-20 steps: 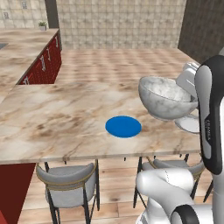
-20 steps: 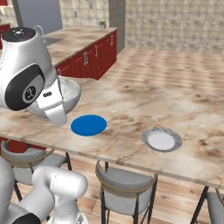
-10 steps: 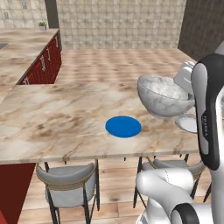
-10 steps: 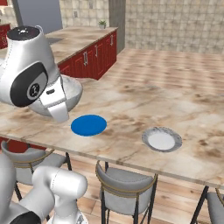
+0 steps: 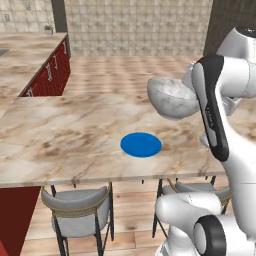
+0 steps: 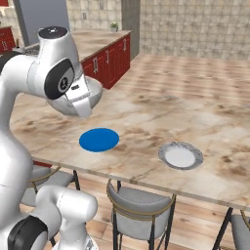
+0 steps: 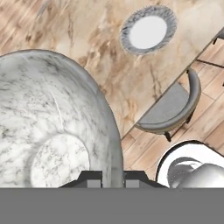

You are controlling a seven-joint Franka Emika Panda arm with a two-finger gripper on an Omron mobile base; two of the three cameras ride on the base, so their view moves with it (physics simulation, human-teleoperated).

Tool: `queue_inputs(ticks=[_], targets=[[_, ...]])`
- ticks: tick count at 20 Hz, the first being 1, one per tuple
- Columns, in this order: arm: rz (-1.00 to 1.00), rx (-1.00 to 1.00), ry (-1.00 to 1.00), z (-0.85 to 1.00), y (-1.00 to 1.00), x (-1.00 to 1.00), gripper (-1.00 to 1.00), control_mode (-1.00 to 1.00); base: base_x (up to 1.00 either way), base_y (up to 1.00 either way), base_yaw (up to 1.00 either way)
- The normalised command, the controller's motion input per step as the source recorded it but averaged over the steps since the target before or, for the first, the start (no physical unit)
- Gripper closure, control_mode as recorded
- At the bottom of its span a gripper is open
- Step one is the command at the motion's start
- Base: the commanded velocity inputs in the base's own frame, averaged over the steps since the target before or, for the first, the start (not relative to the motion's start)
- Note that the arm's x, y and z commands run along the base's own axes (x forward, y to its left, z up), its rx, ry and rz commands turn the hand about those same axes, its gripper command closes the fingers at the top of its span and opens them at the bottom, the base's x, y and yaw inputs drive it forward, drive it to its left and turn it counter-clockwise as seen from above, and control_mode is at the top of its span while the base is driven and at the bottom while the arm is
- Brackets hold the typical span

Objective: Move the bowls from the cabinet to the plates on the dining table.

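My gripper (image 7: 113, 177) is shut on the rim of the grey-white marbled bowl (image 7: 52, 122), one finger inside the rim and one outside. The bowl (image 5: 172, 97) hangs tilted above the dining table (image 5: 60, 140), behind and to the right of the bright blue plate (image 5: 141, 144). In the right base view my arm hides most of the bowl (image 6: 95, 92), which sits above the blue plate (image 6: 99, 139). The pale grey plate (image 6: 180, 156) lies further right near the table's front edge, and in the hand view the grey plate (image 7: 148, 29) is at the top. The cabinet is in view at the far left.
Grey padded chairs (image 5: 80, 210) (image 6: 141, 205) are tucked under the table's near edge. A marble counter with red fronts (image 5: 47, 75) runs along the far left. Wooden floor (image 6: 195, 68) lies beyond the table.
The arm has carried the bowl a little leftward over the table towards the blue plate. The grip on the rim is unchanged.
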Motion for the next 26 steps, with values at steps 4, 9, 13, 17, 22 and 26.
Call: queue_inputs(ticks=[4,9,13,17,22,26], targets=[[-0.01,0.00,0.00,-0.11,0.00,0.76,1.00,-1.00,0.00,0.00,0.00],[-0.02,0.00,0.00,-0.35,0.00,0.41,1.00,-1.00,0.00,0.00,0.00],[0.00,0.00,0.00,-0.61,0.00,0.03,1.00,-1.00,0.00,0.00,0.00],[0.00,0.00,0.00,-0.66,0.00,0.00,1.00,-1.00,0.00,0.00,0.00],[0.00,0.01,-0.02,-0.44,0.00,0.00,1.00,-1.00,0.00,0.00,0.00],[0.00,0.00,-0.03,-0.11,0.03,0.16,1.00,-1.00,0.00,0.00,0.00]])
